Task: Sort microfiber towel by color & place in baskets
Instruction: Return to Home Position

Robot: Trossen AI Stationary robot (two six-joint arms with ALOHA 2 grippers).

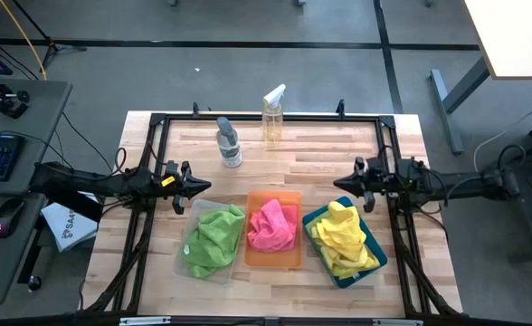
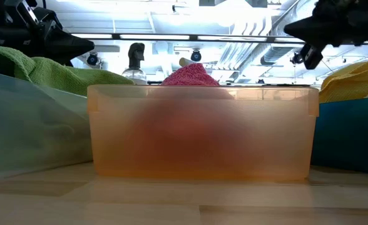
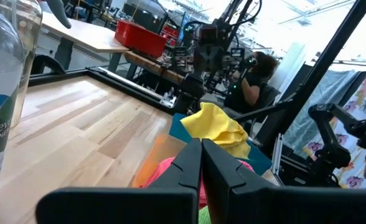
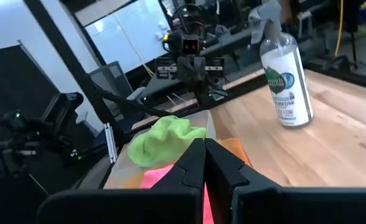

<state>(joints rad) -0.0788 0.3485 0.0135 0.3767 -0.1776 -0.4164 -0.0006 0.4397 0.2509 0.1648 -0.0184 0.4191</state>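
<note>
well, the sorting looks finished from up here: lime green fuzzy microfiber cloths point(image 1: 213, 237) piled in the clear plastic tray point(image 1: 183, 260), hot pink fuzzy cloths point(image 1: 273, 226) in the translucent orange plastic tray point(image 1: 273, 263) in the middle, bright yellow fuzzy cloths point(image 1: 343, 237) heaped in the teal-blue plastic tray point(image 1: 381, 263), and no cloth shows loose on the pale wooden bench point(image 1: 311, 154). so what's left is getting the arms away cleanly, and that's where i'd watch. every pile stands proud of its tray rim, the yellow one most of all, and the right tool point(image 1: 346, 184) hangs just beside the far corner of that teal tray; a low or dipping pull-back could catch a fold and drag it out. same worry on the other side, where the left tool point(image 1: 196, 187) sits just past the far edge of the clear tray with green cloth bulging over the rim. and a wide swing on the left could clip the clear spray bottle with the dark cap point(image 1: 229, 145), which stands near that tool; the yellowish spray bottle with the white trigger point(image 1: 274, 116) is farther back and safer. as for pose, both arms reach in from the bench's sides, stretched out roughly level, pointing inward at each other across the trays, and the low view has them riding above the cloth tops. both tools are pinched closed, fingers meeting with nothing between them.
</note>
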